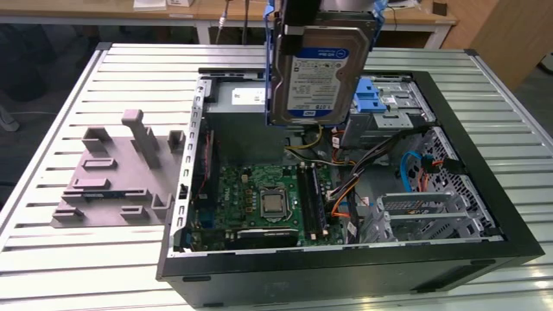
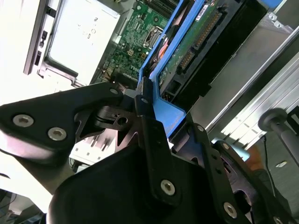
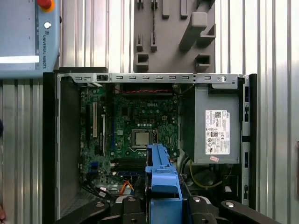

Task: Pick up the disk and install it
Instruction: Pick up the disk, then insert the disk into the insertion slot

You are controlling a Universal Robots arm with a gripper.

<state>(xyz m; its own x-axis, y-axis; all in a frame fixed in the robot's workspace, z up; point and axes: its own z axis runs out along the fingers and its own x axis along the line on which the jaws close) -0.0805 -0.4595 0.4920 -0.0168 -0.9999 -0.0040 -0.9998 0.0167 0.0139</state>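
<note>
The disk (image 1: 318, 70), silver-grey with a white-and-blue label and blue carrier rails, hangs upright above the back of the open computer case (image 1: 346, 265). My gripper (image 1: 324, 11) is shut on its upper end, clear of the case. In the second wrist view the black fingers (image 2: 145, 105) clamp the blue rail (image 2: 163, 109), and the disk's green circuit board (image 2: 194, 44) faces sideways. In the first wrist view the blue carrier (image 3: 161, 179) juts out from the gripper (image 3: 161, 207) over the motherboard (image 3: 140, 135).
Inside the case lie the motherboard (image 1: 259, 194), a grey power-supply box (image 1: 246, 97), a blue-latched drive cage (image 1: 382, 103) and loose cables (image 1: 380, 168). A grey fixture plate (image 1: 112, 175) rests on the slatted table (image 1: 52, 259) at the exterior view's left. A teach pendant (image 3: 25, 37) lies beside the case.
</note>
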